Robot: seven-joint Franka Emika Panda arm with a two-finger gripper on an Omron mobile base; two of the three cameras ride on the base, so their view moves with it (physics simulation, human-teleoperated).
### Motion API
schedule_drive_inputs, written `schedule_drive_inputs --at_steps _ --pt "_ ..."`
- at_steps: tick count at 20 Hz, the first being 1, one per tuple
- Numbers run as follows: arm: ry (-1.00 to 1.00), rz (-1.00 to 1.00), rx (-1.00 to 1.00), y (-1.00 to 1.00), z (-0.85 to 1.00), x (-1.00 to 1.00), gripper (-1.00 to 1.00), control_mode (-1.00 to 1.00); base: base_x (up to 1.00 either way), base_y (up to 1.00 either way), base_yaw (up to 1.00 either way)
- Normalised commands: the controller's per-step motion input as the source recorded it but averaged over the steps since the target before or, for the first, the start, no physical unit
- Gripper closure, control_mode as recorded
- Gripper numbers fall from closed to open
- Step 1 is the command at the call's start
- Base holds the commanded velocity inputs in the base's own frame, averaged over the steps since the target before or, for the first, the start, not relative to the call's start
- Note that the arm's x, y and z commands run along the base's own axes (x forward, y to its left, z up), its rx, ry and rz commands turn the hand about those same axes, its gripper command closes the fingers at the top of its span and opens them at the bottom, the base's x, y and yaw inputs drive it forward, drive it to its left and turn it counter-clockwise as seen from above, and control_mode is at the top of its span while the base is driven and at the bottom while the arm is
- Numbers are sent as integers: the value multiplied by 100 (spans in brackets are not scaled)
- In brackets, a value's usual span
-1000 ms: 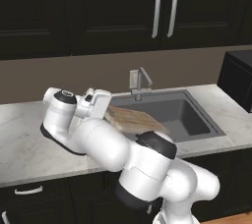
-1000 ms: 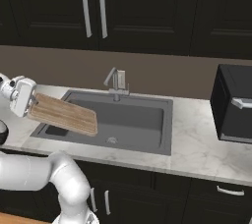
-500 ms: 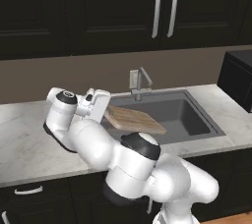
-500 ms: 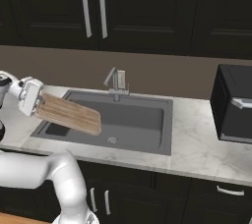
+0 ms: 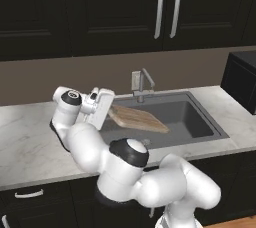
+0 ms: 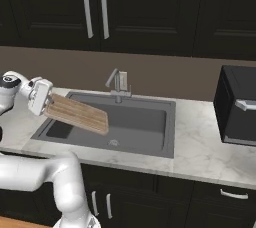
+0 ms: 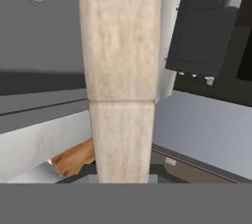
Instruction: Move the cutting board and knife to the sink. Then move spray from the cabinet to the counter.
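Kitchen was pretty dark overall: black upper cabinets (image 6: 150,7) with long silver handles (image 6: 95,7), a brown backsplash wall (image 6: 175,72) underneath, and a black microwave (image 6: 239,106) sat off on the right side.

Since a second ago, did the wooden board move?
Yes. The cutting board, held in the gripper, has slid a little toward the faucet and out over the sink.
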Motion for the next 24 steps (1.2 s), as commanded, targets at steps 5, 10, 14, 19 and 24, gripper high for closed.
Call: schedule_drive_inputs --at_steps 5,10,14,19,24 --pt "0 0 1 -16 -23 25 100 -100 0 0 0" --pt "0 -2 3 -10 -21 27 100 -100 0 0 0" --pt "0 -2 3 -9 -18 30 100 -100 0 0 0" --pt "0 0 3 -14 -17 22 100 -100 0 0 0" --pt "0 0 4 -19 -16 20 100 -100 0 0 0"
